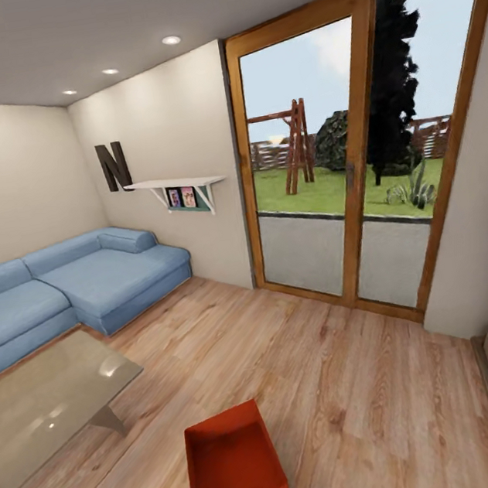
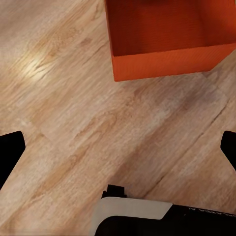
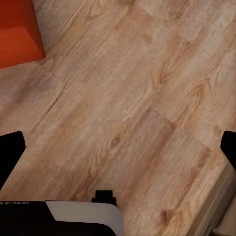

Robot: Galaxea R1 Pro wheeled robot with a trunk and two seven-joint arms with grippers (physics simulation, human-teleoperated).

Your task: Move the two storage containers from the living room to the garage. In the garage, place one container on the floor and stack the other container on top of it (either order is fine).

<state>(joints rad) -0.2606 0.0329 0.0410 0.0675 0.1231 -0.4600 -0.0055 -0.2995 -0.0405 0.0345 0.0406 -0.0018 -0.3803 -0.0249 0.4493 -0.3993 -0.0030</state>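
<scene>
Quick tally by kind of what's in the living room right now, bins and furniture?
Orange-red storage containers: 1, on the wood floor
Blue corner sofas: 1
Glass coffee tables: 1
Wall shelves: 1
Total: 4

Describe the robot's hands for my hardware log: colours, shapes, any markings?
Left hand: two black fingers at the frame edges, and a white, rounded housing on a black body. Right hand: the same black fingers and white-on-black housing, with faint "GALAX" lettering.
</scene>
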